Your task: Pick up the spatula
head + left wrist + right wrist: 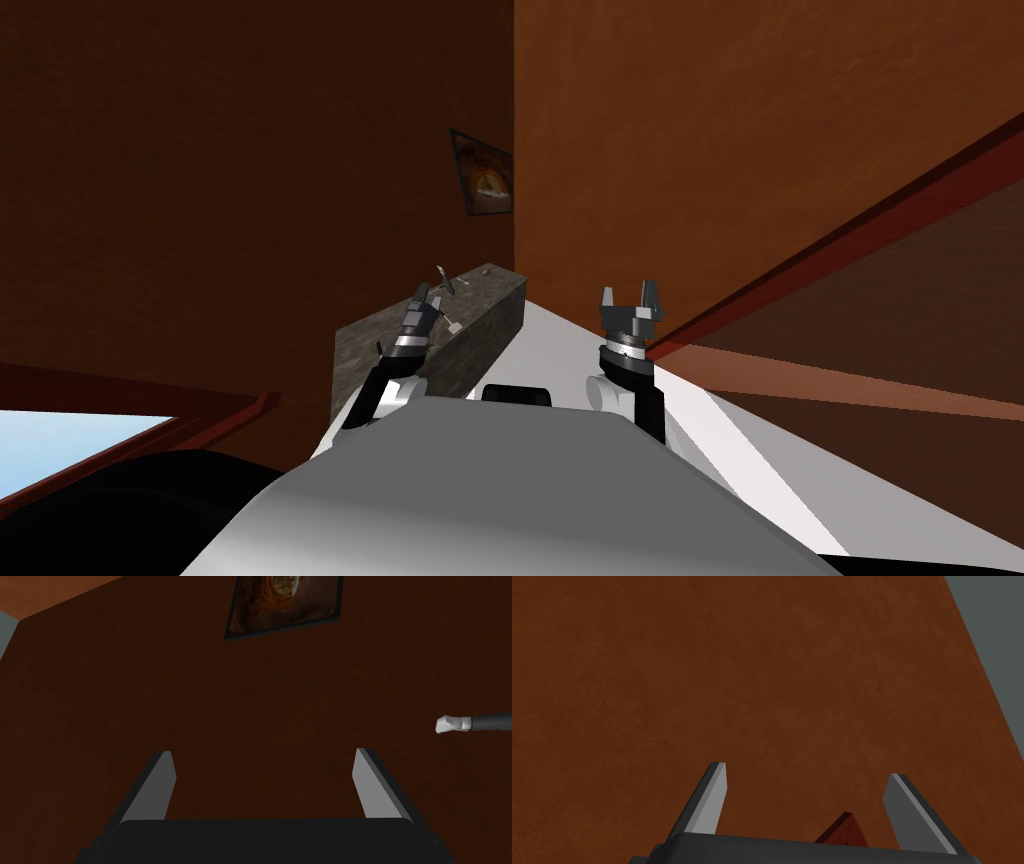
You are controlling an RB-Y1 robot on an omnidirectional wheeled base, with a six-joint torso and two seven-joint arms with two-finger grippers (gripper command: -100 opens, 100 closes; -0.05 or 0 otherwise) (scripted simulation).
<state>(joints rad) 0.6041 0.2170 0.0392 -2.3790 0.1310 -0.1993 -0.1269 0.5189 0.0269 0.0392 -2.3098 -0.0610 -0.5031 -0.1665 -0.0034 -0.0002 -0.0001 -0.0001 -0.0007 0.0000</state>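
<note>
A low mottled grey-brown block (487, 283) stands against the dark brown wall. On its top are several small things. One is thin and grey (444, 281). Another, which I take for the spatula (452, 323), has a white end. My left gripper (427, 297) hovers over the block right beside them, fingers open and empty. In the left wrist view the thin grey one shows a white end on a dark handle, off to the side of the open left gripper (265, 751) and outside its fingers. My right gripper (630, 293) is raised and open (807, 768), apart from the block.
A framed picture (485, 172) hangs on the wall above the block. White floor (560, 340) runs past the block's right end. A dark red sloping trim (800, 260) lies on the right. A window (70, 440) shows at the lower left.
</note>
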